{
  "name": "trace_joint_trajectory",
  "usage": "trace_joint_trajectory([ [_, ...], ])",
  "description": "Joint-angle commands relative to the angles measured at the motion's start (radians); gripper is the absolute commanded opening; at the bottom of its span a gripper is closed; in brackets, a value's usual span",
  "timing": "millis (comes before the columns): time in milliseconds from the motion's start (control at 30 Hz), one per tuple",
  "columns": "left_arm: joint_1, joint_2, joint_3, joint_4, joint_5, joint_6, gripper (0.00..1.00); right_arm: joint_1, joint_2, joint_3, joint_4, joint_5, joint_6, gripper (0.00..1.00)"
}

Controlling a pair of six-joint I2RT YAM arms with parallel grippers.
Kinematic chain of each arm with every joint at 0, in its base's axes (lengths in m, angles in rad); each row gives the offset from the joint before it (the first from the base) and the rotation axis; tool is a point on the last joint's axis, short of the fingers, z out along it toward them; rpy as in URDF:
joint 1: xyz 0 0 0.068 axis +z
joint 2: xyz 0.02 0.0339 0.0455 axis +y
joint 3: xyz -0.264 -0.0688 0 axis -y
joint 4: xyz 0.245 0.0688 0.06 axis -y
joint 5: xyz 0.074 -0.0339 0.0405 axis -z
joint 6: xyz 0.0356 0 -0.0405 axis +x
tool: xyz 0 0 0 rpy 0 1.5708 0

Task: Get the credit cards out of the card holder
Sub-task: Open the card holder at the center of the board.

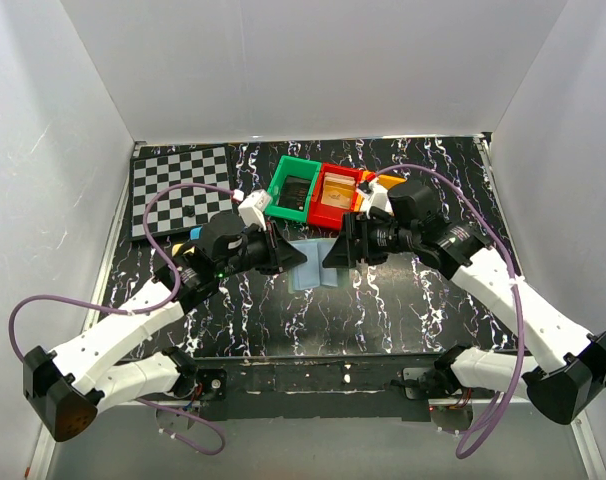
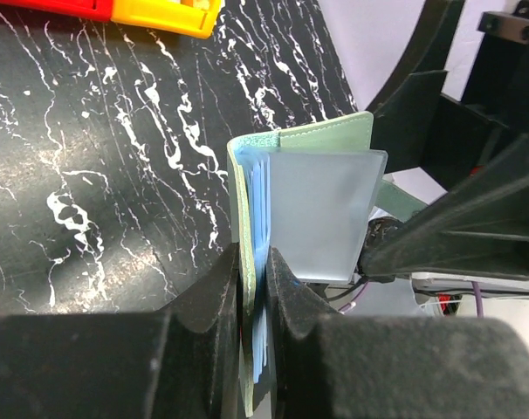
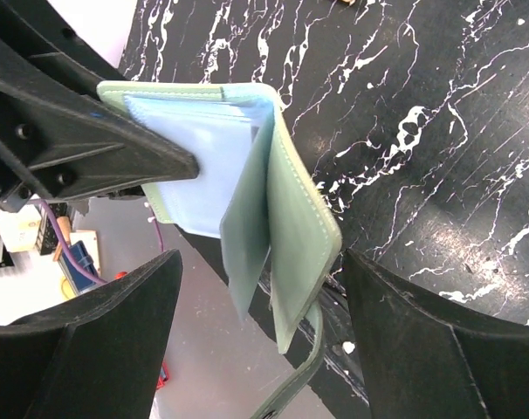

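Observation:
The card holder (image 1: 311,250) hangs open above the middle of the table between the two grippers. My left gripper (image 2: 257,262) is shut on one grey-green cover and its pale-blue sleeves. A frosted panel (image 2: 321,214) stands out to the right. In the right wrist view the other cover (image 3: 295,223) and its side tab (image 3: 308,367) hang between the wide-apart fingers of my right gripper (image 3: 260,262), which is open and touches neither. The left gripper (image 1: 291,255) and right gripper (image 1: 335,252) face each other tip to tip. No credit cards show; the sleeves hide their contents.
A green bin (image 1: 280,186), a red bin (image 1: 335,170) and an orange bin (image 1: 387,182) stand in a row just behind the grippers, the green one holding something dark. A checkerboard (image 1: 179,190) lies at the back left. White walls close in three sides.

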Motion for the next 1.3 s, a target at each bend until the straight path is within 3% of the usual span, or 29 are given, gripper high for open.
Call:
trace_joint_trajectory([
  [0, -0.006, -0.039, 0.010, 0.072, 0.022, -0.014, 0.00, 0.004, -0.008, -0.001, 0.033, 0.000, -0.004, 0.81],
  [200, -0.006, -0.076, -0.043, 0.150, 0.030, -0.054, 0.00, 0.004, -0.027, -0.062, 0.126, -0.085, 0.036, 0.73],
  [600, -0.005, -0.098, -0.056, 0.163, 0.037, -0.063, 0.00, -0.003, -0.067, -0.101, 0.185, -0.102, 0.069, 0.25],
  [633, -0.005, -0.102, -0.060, 0.161, 0.036, -0.060, 0.05, -0.004, -0.071, -0.104, 0.188, -0.102, 0.069, 0.22],
  [767, -0.005, -0.125, -0.072, 0.176, 0.042, -0.055, 0.44, -0.011, -0.077, -0.113, 0.198, -0.113, 0.076, 0.01],
  [867, -0.005, -0.150, -0.092, 0.213, 0.060, -0.054, 0.62, -0.017, -0.088, -0.125, 0.220, -0.130, 0.086, 0.01],
  [933, -0.005, -0.170, -0.107, 0.232, 0.062, -0.057, 0.68, -0.025, -0.099, -0.139, 0.250, -0.150, 0.102, 0.01],
  [1067, -0.005, -0.197, -0.135, 0.259, 0.067, -0.065, 0.67, -0.048, -0.119, -0.171, 0.313, -0.196, 0.138, 0.01],
  [1267, -0.005, -0.233, -0.168, 0.331, 0.088, -0.052, 0.49, -0.071, -0.128, -0.200, 0.362, -0.236, 0.174, 0.01],
])
